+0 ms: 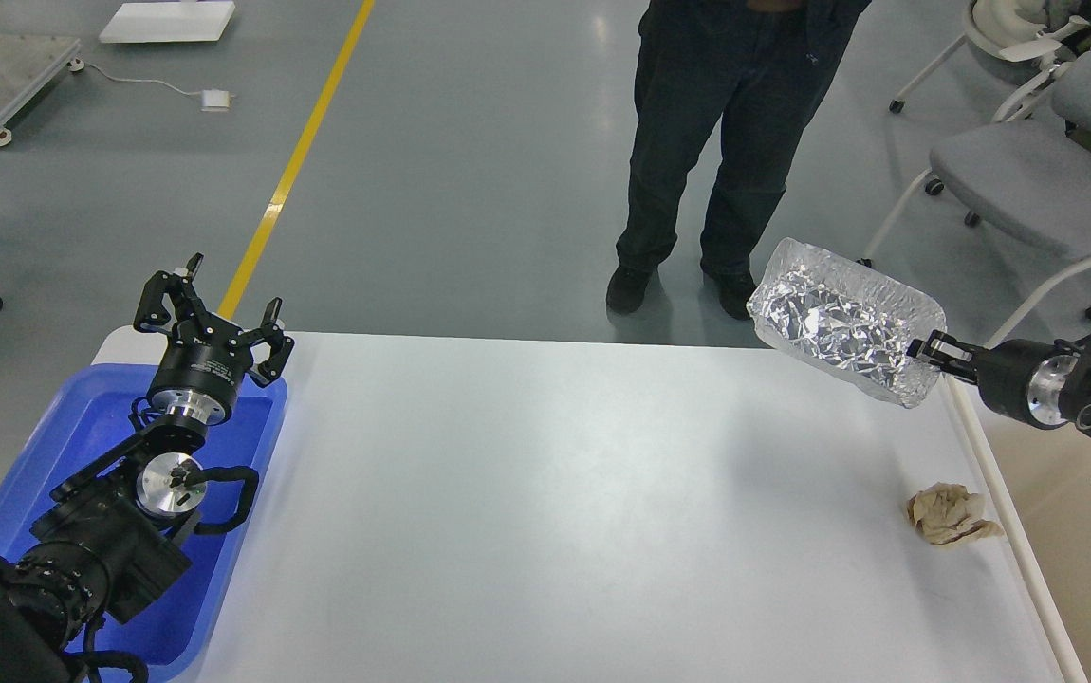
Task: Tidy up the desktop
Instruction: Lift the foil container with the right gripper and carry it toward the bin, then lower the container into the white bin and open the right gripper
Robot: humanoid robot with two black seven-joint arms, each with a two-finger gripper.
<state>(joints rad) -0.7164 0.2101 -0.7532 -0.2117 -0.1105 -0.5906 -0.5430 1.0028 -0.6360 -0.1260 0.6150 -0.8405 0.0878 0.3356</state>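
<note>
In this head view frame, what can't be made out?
- Standing person: cut off above the waist by the top edge.
- Blue plastic tray: floor largely hidden by the left arm; contents unknown.
- Right gripper: fingertips hidden where they meet the crinkled silver foil container.
- Crumpled beige paper wad: too small to identify.

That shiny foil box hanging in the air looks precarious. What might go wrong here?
The right gripper pinches only one edge of the foil tray, held tilted above the desktop corner; thin foil might bend or slip free. The crumpled paper sits near the right edge and may get knocked off.
</note>
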